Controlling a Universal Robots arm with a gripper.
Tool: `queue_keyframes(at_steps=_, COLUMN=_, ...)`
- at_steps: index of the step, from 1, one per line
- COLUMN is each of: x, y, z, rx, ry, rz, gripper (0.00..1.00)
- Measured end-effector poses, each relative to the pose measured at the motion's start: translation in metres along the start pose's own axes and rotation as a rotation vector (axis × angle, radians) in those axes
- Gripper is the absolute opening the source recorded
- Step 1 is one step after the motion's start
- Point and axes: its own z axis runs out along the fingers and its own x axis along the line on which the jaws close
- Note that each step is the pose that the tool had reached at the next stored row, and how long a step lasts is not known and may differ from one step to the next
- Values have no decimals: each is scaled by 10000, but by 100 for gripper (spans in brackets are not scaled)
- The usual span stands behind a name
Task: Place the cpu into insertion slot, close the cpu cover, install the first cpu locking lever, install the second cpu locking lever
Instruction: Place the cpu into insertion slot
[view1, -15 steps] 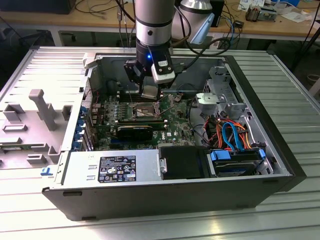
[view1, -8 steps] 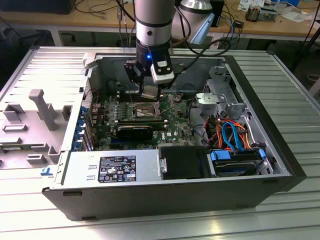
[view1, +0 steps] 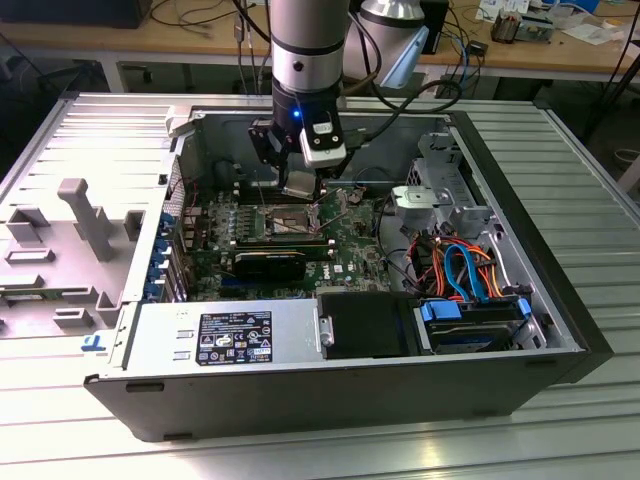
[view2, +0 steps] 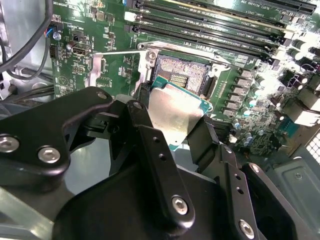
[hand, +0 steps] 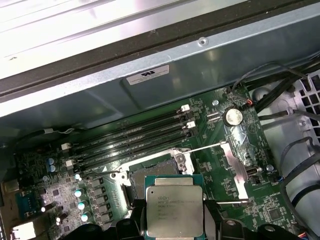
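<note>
The gripper (view2: 174, 124) has its jaws pinching the cpu (hand: 173, 210) by two opposite edges, holding it just above the open insertion slot (view2: 182, 75) of the green motherboard (hand: 215, 176).

The jaws hold the cpu (view1: 299, 183) above the insertion slot (view1: 283, 222)

Arm (view1: 305, 40): silver-grey tube, black band, blue LED (view1: 297, 113). White cam module (view1: 322, 140) at wrist. Fingers (view2: 156, 150): matte blk, silver hex screws (view2: 180, 205).
</note>
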Motion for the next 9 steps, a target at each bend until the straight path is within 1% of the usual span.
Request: queue_keyframes(at_steps=9, x=0, y=0, z=6, rx=-5, ry=-21, rz=280, gripper=55)
